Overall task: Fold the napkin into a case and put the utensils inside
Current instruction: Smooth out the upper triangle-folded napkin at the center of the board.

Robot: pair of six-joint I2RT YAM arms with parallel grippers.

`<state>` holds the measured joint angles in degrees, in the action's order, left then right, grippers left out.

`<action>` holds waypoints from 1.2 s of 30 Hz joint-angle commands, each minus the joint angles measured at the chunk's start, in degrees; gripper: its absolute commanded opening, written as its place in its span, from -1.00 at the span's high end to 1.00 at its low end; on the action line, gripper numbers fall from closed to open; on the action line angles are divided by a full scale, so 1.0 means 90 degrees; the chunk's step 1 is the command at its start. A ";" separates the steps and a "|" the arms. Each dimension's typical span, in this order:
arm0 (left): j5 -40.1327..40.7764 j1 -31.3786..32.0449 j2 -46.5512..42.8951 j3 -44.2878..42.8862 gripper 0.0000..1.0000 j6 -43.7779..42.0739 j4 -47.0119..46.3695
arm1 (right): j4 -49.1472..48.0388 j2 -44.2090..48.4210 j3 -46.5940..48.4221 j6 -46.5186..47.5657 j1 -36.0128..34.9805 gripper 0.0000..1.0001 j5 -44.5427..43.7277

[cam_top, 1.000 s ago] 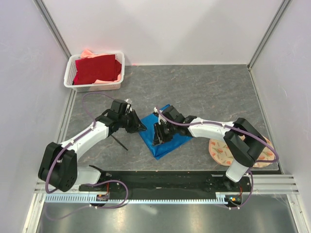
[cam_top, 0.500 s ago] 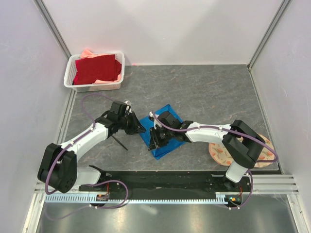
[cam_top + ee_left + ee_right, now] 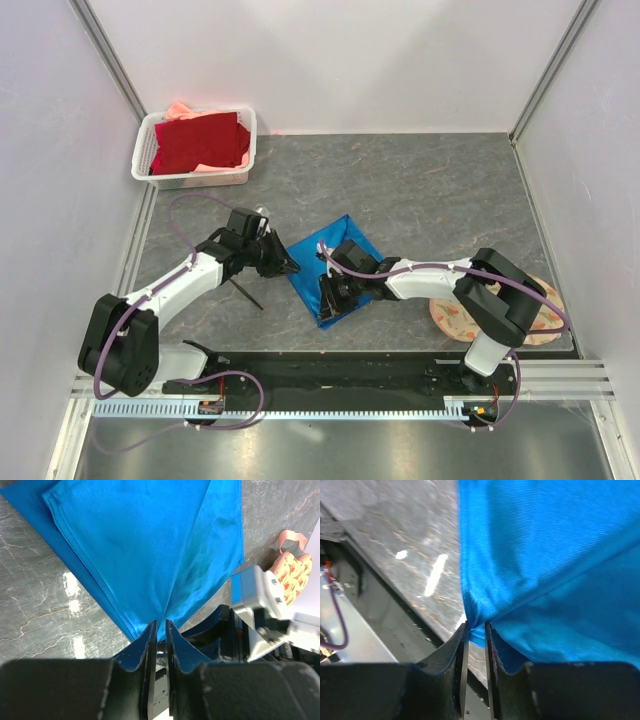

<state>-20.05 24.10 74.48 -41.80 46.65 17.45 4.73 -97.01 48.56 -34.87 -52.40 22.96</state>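
Right tool (image 3: 475, 626) shifted nearer, pinching napkin (image 3: 545, 555) edge; left tool (image 3: 161, 625) closed above it, empty.

Seemingly on napkin (image 3: 338, 245): right gripper (image 3: 329, 300)

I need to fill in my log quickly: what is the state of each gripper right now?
Left gripper: closed, holding nothing, above the blue napkin.
Right gripper: closed, pinching the edge of the same napkin.
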 commanded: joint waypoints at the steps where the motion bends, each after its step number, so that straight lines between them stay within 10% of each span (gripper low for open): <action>1: -0.0145 -0.0041 -0.0004 -0.0092 0.63 0.0031 -0.0103 | -0.0057 0.0213 -0.0267 0.0096 -0.0027 0.49 -0.0266; 21: -0.0018 -0.0372 0.1187 -0.0677 0.67 -0.0125 -0.0220 | 0.0119 0.0848 -0.0034 -0.0090 -0.0027 0.06 -0.0413; 36: 0.0470 -0.0695 0.2446 -0.0834 0.77 -0.0223 -0.0543 | -0.0809 0.0320 -0.0541 -0.0383 -0.0105 0.52 -0.0021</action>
<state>-18.17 18.39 94.15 -47.75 46.59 14.61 0.47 -94.26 45.93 -37.80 -53.06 22.85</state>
